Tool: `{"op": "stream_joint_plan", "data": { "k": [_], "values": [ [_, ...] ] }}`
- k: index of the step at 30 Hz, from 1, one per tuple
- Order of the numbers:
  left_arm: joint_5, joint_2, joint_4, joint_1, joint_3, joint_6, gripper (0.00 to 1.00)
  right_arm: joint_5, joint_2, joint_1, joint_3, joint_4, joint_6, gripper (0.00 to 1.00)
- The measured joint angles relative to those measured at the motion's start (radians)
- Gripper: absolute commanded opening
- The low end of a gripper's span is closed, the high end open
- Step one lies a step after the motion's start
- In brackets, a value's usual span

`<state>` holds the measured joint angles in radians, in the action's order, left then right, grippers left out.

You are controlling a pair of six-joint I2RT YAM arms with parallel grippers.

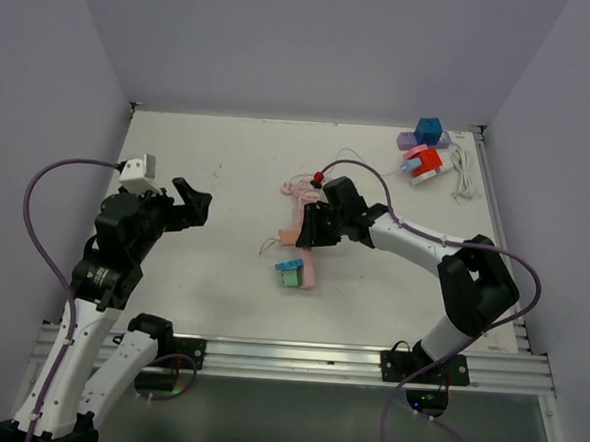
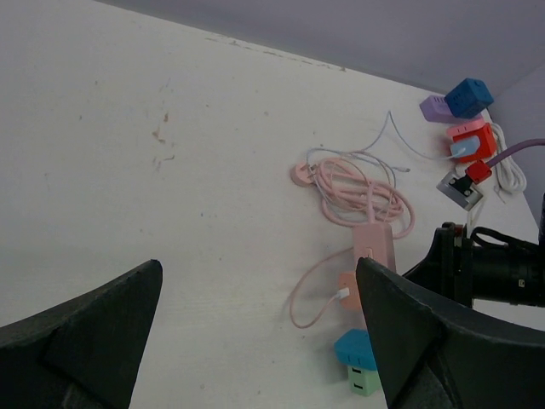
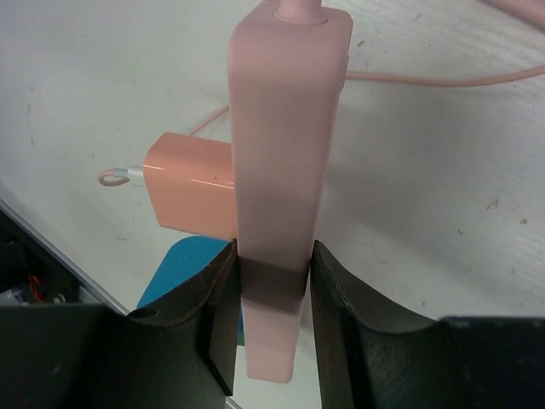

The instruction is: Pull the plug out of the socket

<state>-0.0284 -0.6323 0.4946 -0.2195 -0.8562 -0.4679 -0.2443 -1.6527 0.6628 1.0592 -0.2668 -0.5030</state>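
Note:
A long pink socket strip (image 3: 285, 145) lies on the white table near its middle (image 1: 303, 252), and my right gripper (image 3: 272, 285) is shut across its width. An orange plug (image 3: 192, 192) sticks out of the strip's side, with a thin pink cable looping from it. A blue-and-green cube adapter (image 1: 290, 273) sits at the strip's near end. In the left wrist view the strip (image 2: 372, 243), the orange plug (image 2: 347, 285) and the cube (image 2: 356, 351) lie just left of the right finger. My left gripper (image 1: 191, 203) hovers well to the left, open and holding nothing.
The strip's pink cable (image 2: 353, 192) is coiled behind it. At the back right corner stand a blue cube (image 1: 428, 129), a purple block (image 1: 412, 141), a red block (image 1: 426, 165) and a white cable (image 1: 463, 171). Walls close in three sides of the table.

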Motion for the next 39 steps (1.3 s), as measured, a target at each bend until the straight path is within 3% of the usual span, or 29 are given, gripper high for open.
{"op": "stream_joint_plan", "data": {
  "k": [10, 14, 15, 21, 26, 30, 39],
  "values": [
    [0.266, -0.126, -0.071, -0.01, 0.203, -0.069, 1.0, 0.073, 0.009, 0.006, -0.089, 0.085, -0.127, 0.02],
    [0.307, -0.135, -0.081, -0.027, 0.249, -0.098, 1.0, 0.088, -0.029, 0.006, -0.06, 0.069, -0.15, 0.31],
    [0.313, -0.135, -0.086, -0.03, 0.249, -0.1, 1.0, 0.093, -0.034, 0.007, -0.056, 0.066, -0.154, 0.44],
    [0.328, -0.134, -0.126, -0.034, 0.252, -0.119, 1.0, 0.15, -0.032, 0.031, -0.03, 0.021, -0.18, 0.73],
    [0.346, -0.13, -0.165, -0.044, 0.29, -0.146, 1.0, 0.217, 0.016, 0.061, -0.005, -0.026, -0.198, 0.73],
    [0.358, -0.127, -0.185, -0.051, 0.322, -0.172, 1.0, 0.246, 0.077, 0.08, -0.009, -0.046, -0.201, 0.62],
    [0.37, -0.121, -0.212, -0.065, 0.349, -0.203, 1.0, 0.243, 0.216, 0.087, -0.146, -0.046, -0.174, 0.57]
  ]
}}
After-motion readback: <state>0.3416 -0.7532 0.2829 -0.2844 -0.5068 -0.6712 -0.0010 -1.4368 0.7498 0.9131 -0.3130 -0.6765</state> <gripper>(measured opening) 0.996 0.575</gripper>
